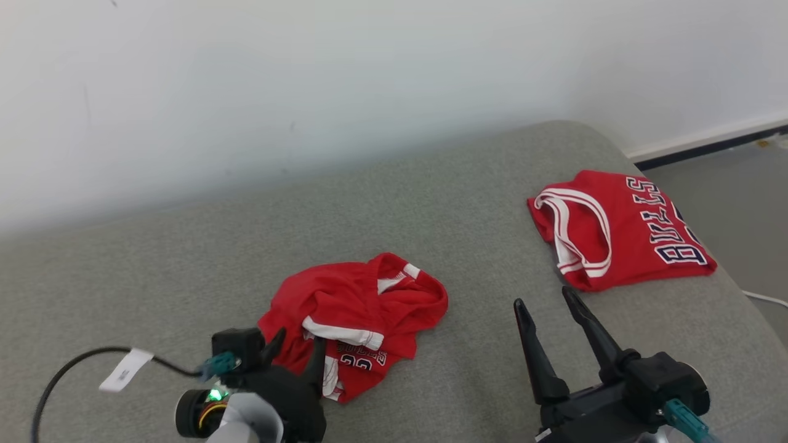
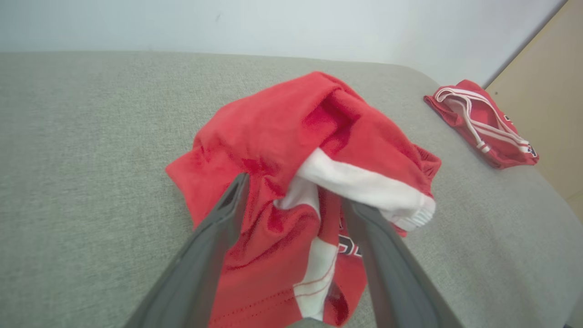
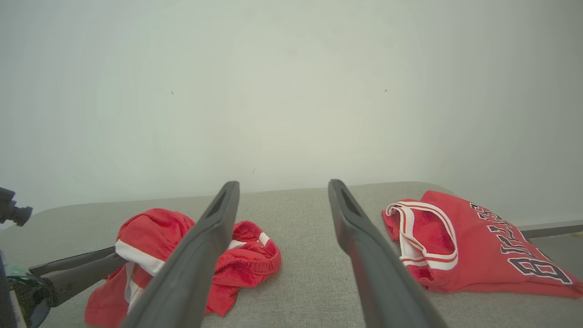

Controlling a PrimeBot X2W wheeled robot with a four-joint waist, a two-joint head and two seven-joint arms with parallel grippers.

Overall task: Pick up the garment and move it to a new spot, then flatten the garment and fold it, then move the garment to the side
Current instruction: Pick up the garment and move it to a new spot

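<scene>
Tools | left tool [image 1: 300, 341], fingers apart astride near edge of crumpled red garment [image 1: 357, 301] | right tool [image 1: 543, 297], fingers apart above grey table [image 1: 431, 203] | garment lies near-left on table | folded red jersey [image 1: 634, 231] far right, well apart

Likely home: grey cloth-covered table [image 1: 184, 277], white wall [image 1: 308, 92], skirting board [image 1: 708, 140].
</scene>
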